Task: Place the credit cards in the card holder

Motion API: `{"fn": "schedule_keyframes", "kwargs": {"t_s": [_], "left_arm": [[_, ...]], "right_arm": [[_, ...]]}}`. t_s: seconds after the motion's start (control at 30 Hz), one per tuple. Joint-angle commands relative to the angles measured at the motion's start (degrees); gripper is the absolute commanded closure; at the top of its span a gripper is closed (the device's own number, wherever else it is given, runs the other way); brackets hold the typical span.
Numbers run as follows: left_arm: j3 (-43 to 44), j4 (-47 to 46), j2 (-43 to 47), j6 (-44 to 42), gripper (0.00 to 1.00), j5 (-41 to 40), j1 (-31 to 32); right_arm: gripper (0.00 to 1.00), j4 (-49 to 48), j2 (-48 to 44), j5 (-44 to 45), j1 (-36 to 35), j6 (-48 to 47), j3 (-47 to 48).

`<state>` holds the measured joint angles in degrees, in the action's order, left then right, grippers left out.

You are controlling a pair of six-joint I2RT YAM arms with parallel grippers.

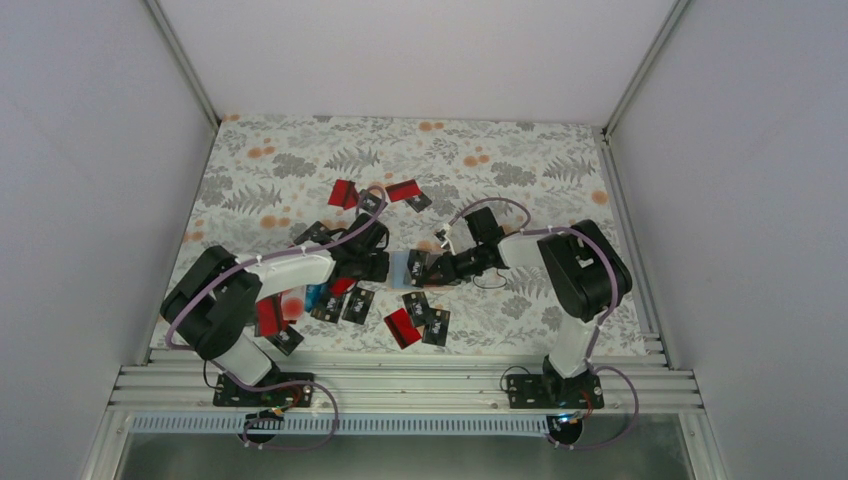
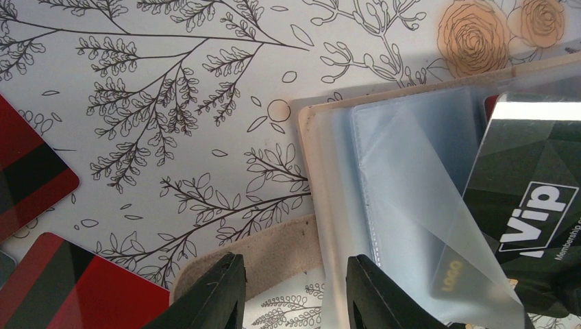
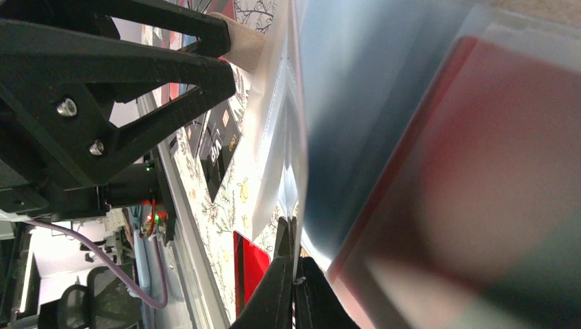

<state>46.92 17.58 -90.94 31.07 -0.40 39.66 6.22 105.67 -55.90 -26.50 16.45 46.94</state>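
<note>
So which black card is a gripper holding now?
The black VIP card over the open card holder, pinched by the right gripper; the other black cards lie loose on the table.

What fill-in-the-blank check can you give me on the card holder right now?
The card holder lies ___ on the table. The black card partly under its clear pocket reads ___. The right fingers are ___ on that card. The left fingers stand ___ over the holder's tan flap.
Missing: open; VIP; shut; apart.
</note>
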Motion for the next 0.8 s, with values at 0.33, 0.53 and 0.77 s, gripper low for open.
{"fn": "schedule_keyframes", "kwargs": {"t_s": [0.33,0.53,0.77], "left_arm": [[0.8,-1.86,-1.86,-2.18,0.63,-0.31,0.25],[0.81,-1.9,-2.16,-3.18,0.63,-1.01,0.26],[2.23,-1.77,-3.88,-5.41,0.63,-1.02,-0.01]], "right_arm": [[0.96,8.1,6.48,-6.51,-0.92,-1.55,6.31],[0.96,12.95,7.96,-6.2,-1.18,-4.33,8.76],[0.96,14.76,9.27,-6.98,-1.15,-6.13,10.56]]}}
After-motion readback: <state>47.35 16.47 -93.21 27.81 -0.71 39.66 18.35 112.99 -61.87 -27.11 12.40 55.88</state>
